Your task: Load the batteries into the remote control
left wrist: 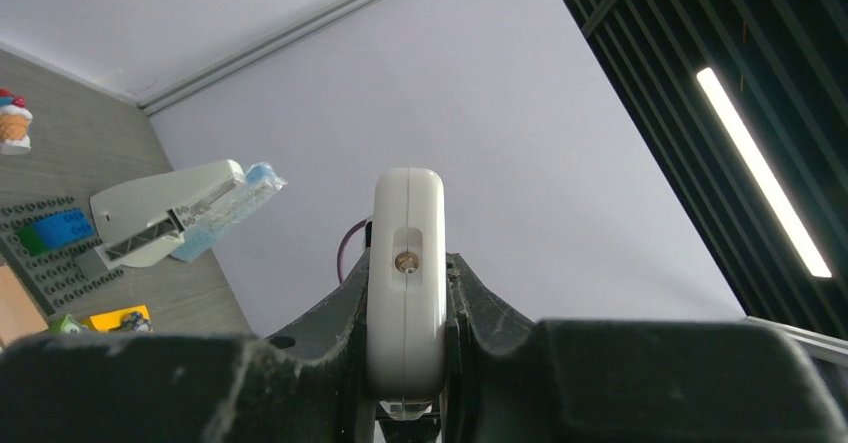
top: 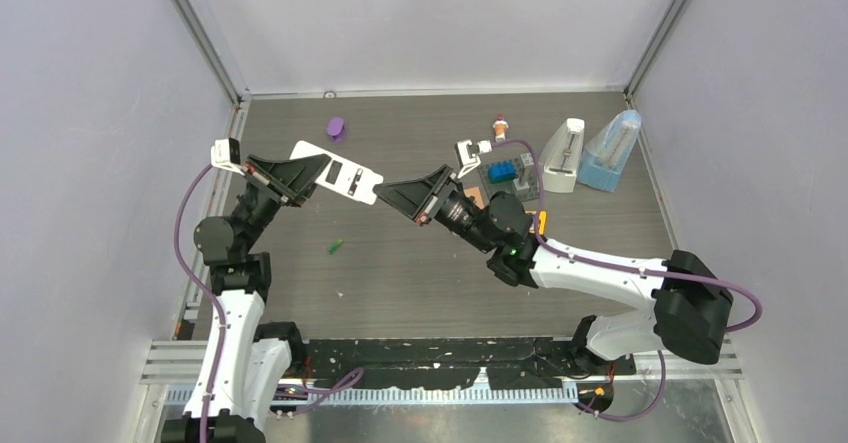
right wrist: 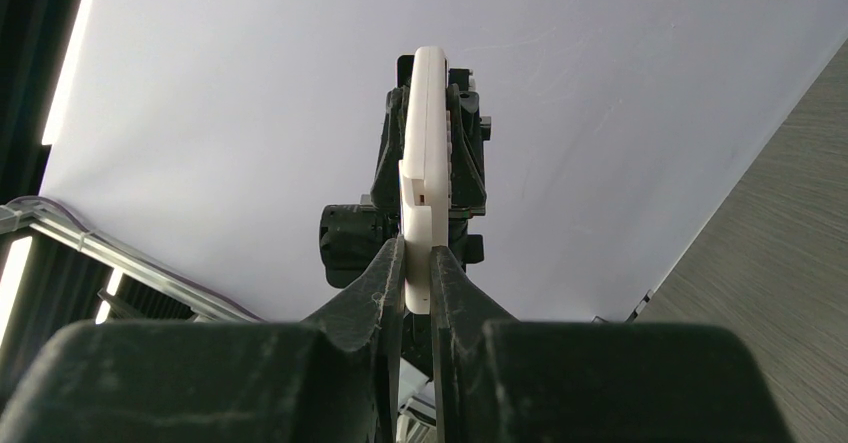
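The white remote control [top: 345, 175] hangs above the table, held at both ends. My left gripper [top: 316, 171] is shut on its left part, and the remote's rounded end [left wrist: 405, 273] sits between the jaws in the left wrist view. My right gripper [top: 386, 192] is shut on its right end, where the thin edge of the remote [right wrist: 424, 153] stands upright between the jaws. Dark rectangular openings show on its upper face. A green battery [top: 335, 247] lies on the table below it. At the back left lies a small purple piece [top: 336, 127].
At the back right stand a white wedge-shaped device [top: 563, 155] and a blue one [top: 612, 151]. A grey brick plate [top: 510, 178] with a blue brick and a small ice-cream toy [top: 499, 125] sit beside them. Grey walls close in the table on three sides.
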`<state>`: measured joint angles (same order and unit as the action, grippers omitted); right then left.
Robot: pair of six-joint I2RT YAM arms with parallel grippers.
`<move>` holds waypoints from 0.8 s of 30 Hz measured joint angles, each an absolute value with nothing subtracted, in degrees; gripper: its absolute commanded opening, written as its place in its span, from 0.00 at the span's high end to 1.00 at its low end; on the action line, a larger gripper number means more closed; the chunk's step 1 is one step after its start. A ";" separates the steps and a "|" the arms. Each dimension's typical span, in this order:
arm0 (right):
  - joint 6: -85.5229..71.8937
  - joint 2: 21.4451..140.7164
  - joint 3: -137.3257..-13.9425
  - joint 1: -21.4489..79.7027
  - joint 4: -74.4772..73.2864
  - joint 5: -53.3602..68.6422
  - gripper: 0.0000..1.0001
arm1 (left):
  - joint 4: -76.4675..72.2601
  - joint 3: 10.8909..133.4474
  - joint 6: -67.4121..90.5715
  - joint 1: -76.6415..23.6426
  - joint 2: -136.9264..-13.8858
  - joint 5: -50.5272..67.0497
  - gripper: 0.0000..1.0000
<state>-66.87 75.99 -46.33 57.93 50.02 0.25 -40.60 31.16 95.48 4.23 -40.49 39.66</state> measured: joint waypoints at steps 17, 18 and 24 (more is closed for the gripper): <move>-64.01 77.34 -51.83 58.28 45.78 -0.19 0.95 | -44.23 31.99 94.98 4.03 -40.60 37.69 1.00; -63.70 77.41 -52.31 58.28 45.01 -0.54 0.95 | -44.25 31.99 94.89 4.03 -40.60 37.34 1.00; -62.48 77.49 -54.74 58.65 40.21 -2.72 0.94 | -44.14 32.01 93.84 4.03 -40.62 36.03 1.00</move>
<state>-62.48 77.49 -54.74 58.65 40.21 -2.72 -44.14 32.01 93.84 4.03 -40.62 36.03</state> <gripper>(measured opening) 0.176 0.230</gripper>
